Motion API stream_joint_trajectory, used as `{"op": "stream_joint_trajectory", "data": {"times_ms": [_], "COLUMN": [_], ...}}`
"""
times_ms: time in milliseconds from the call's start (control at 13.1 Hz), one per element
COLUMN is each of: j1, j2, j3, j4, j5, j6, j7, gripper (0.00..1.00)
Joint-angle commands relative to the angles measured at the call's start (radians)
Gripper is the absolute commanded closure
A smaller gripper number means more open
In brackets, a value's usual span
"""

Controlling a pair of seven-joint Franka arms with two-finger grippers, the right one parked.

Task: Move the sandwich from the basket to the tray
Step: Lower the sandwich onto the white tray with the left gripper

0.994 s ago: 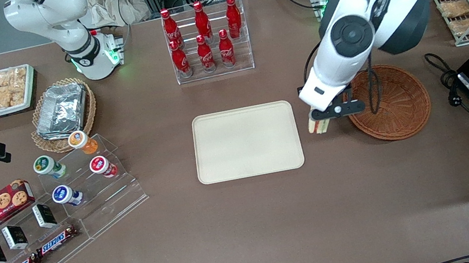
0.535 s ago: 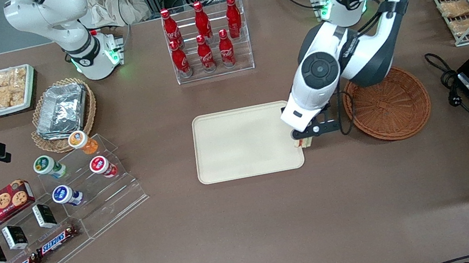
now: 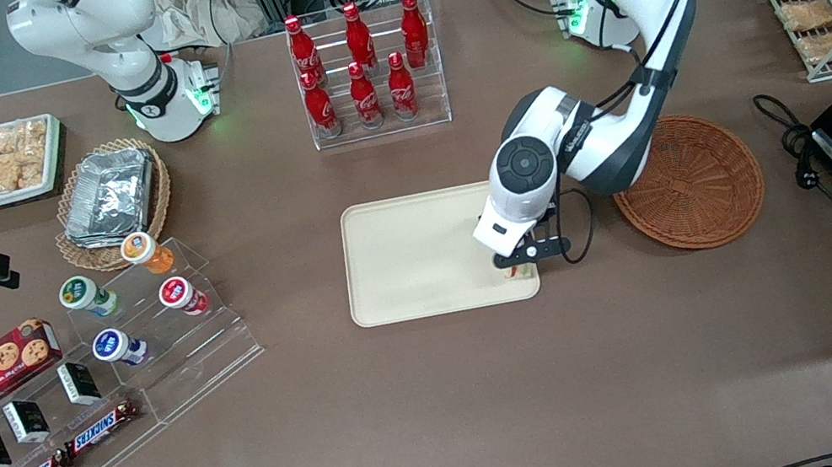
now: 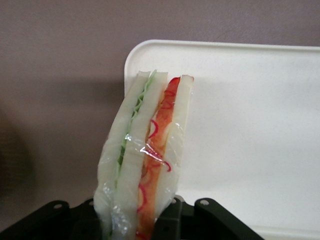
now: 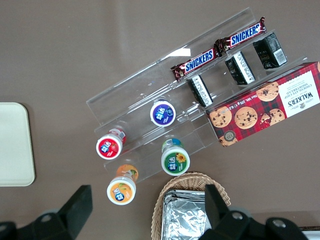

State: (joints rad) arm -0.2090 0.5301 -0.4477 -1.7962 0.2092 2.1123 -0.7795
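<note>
My pincer point(image 3: 517, 265) grips the sandwich point(image 4: 145, 155) upright above the tray point(image 3: 404, 261) corner nearest the basket point(image 3: 702, 183), which sits alongside on the bench point(image 3: 445, 399).

"SNICKERS" on two bars point(image 5: 218, 49), "WALKER'S" on the red cookie box point(image 5: 265, 110)

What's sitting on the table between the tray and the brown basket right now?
Only bare table between the tray and basket in the front view; the gripper, over the tray's corner, is shut on the sandwich.
</note>
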Motion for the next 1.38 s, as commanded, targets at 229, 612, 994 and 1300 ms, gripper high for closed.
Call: {"op": "stream_joint_trajectory", "data": {"times_ms": [229, 612, 994, 1300], "j1": [-0.059, -0.064, -0.063, -0.063], "j2": [0.09, 0.105, 0.1, 0.094], "j3": [0.006, 0.006, 0.006, 0.006], "j4": [0.02, 0.026, 0.026, 0.028], "j5": [0.125, 0.128, 0.127, 0.125], "j6": [0.074, 0.074, 0.071, 0.064], "j7": [-0.136, -0.136, -0.136, -0.138], "gripper": [1.0, 0.01, 0.0, 0.0]}}
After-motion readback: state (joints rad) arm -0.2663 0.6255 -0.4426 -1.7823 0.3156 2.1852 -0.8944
